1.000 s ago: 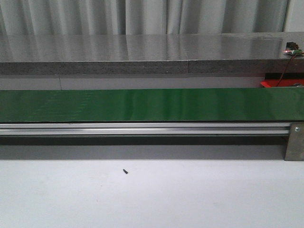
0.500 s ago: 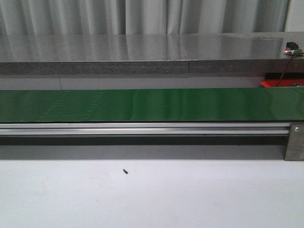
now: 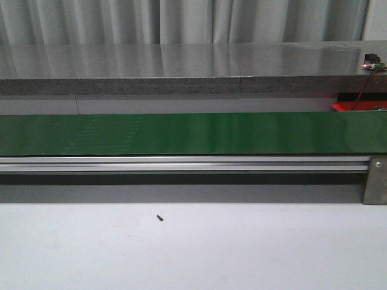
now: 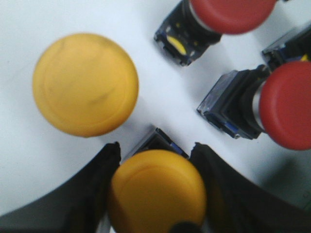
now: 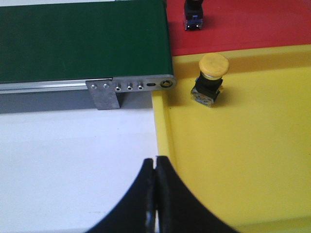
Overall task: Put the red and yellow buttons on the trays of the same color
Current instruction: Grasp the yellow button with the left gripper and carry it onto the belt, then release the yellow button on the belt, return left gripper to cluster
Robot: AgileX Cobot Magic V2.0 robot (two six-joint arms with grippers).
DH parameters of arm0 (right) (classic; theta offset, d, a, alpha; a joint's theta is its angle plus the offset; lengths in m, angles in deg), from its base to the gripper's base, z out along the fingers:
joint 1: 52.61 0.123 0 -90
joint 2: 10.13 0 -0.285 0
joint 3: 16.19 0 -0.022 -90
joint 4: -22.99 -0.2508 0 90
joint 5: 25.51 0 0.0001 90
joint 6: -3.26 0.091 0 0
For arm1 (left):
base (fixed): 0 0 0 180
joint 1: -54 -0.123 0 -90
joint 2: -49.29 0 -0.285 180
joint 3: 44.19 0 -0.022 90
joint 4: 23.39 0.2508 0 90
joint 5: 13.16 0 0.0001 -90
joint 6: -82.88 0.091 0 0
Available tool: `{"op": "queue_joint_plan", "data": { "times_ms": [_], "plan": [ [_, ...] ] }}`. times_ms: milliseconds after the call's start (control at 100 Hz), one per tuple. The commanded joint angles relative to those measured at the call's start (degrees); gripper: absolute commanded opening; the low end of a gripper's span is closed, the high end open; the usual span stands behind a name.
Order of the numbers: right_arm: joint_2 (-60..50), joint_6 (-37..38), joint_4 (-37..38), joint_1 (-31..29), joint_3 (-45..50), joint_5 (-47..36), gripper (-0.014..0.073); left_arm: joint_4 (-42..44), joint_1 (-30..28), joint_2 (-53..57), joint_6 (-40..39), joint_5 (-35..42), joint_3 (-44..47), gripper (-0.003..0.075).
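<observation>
Green belt (image 5: 82, 41), red tray (image 5: 243, 24), yellow tray (image 5: 243, 155).

Left gripper (image 4: 156, 194): two black fingers (image 4: 73, 204), broad and curved, with a smooth matt surface; edges blurred at close range. A small dark rounded part sits between them at the frame edge. Right gripper (image 5: 155, 170): two black fingers (image 5: 138, 204) of the same curved form, tapering to narrow tips. No cables, screws or markings visible on either.
</observation>
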Motion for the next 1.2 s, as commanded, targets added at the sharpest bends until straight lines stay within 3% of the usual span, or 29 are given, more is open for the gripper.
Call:
{"op": "queue_joint_plan", "data": {
  "times_ms": [0,90,560,1190],
  "plan": [
    [0.41,-0.02,-0.08,0.2,-1.49,-3.58,-0.0059,-0.84,-0.07,2.54,-0.49,1.51,-1.66,0.0145],
    [0.41,-0.02,-0.08,0.2,-1.49,-3.58,-0.0059,-0.84,-0.07,3.21,-0.49,1.09,-1.66,0.0113],
    [0.41,-0.02,-0.08,0.2,-1.49,-3.58,-0.0059,-0.73,0.78,15.84,4.57,-3.82,-1.66,0.0113],
    [0.41,-0.02,-0.08,0.2,-1.49,-3.58,-0.0059,-0.49,13.12,16.58,5.34,-3.88,-1.66,0.0119]
  ]
}}
